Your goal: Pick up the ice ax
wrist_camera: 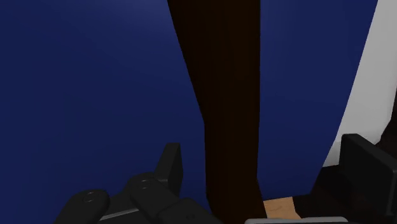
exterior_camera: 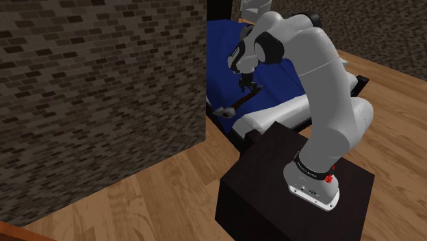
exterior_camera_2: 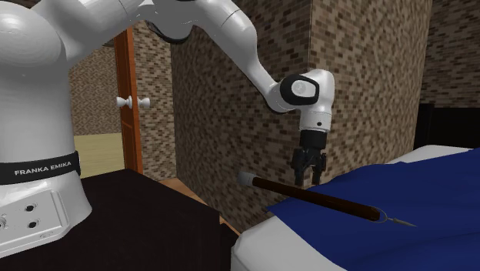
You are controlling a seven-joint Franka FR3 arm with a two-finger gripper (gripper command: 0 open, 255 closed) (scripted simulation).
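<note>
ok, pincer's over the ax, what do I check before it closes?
1. Pincer open: ok, fingers stand apart.
2. Ax handle between the fingers: ok, the wrist view shows it running between them, untouched.
3. Handle centred: not ok, it sits nearer one finger.
4. Fingers low enough to clasp the handle: cannot tell.
5. Ax lying on the blue cover: ok, though one end juts past the cover's edge.
</note>
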